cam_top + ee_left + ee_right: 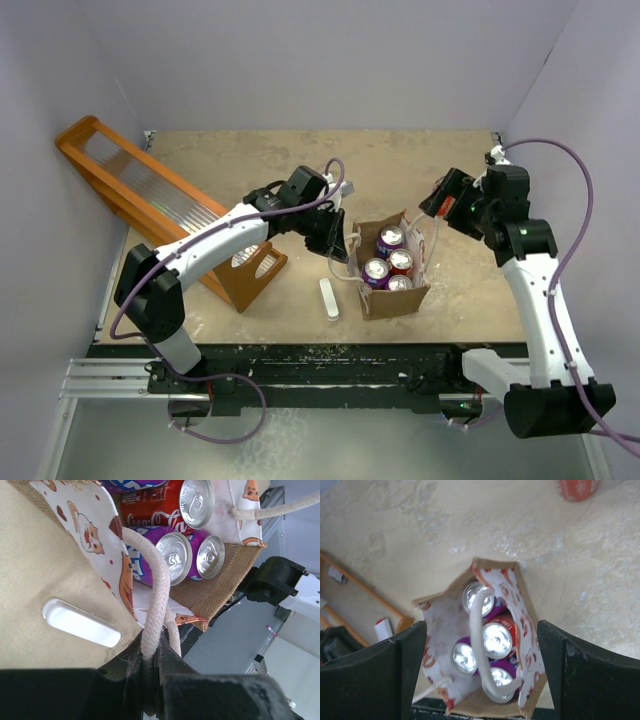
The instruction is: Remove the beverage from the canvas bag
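Observation:
The canvas bag (397, 300) stands open on the table, brown with white panels printed in red. It holds several cans: a red cola can (401, 261) and purple cans (376, 272). My left gripper (340, 243) is at the bag's left side, shut on its white rope handle (152, 595). My right gripper (436, 206) hovers above the bag's right side, open and empty. In the right wrist view the bag (442, 625) lies between my open fingers (407, 665), with the red can (497, 639) under the other handle (476, 630).
A long orange wooden rack (160, 200) lies at the left, running towards the bag. A small white flat piece (330, 298) lies on the table just left of the bag. A red can (577, 487) shows at the top edge of the right wrist view.

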You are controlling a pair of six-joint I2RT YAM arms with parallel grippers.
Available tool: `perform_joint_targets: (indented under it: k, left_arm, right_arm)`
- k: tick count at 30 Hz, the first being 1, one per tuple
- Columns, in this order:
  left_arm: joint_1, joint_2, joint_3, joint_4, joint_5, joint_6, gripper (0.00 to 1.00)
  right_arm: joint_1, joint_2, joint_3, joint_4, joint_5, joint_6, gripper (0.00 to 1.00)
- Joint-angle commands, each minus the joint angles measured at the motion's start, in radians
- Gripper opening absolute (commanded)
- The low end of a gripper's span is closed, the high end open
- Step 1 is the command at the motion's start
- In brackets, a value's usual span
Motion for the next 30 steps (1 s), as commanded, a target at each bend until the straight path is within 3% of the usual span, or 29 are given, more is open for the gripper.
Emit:
perform_joint_targets:
  k: [1, 13, 20, 30]
  left_arm:
    - [0.008, -0.027, 0.031, 0.042, 0.087, 0.016, 0.0]
    - [0.008, -0.074, -0.024, 0.068, 0.06, 0.009, 0.0]
    - [0.01, -0.065, -0.031, 0.076, 0.046, -0.003, 0.0]
    - [0.009, -0.061, -0.021, 0.089, 0.037, -0.021, 0.0]
  right_arm:
    - [-0.002, -0.083, 0.053, -0.093, -0.141, 0.043, 0.92]
    - [0.064, -0.051, 0.258, -0.16, -0.26, 0.068, 0.95]
    - [0.298, 0.037, 0.342, -0.154, -0.146, 0.111, 0.97]
    - [0.383, 0.164, 0.321, -0.313, 0.014, 0.055, 0.81]
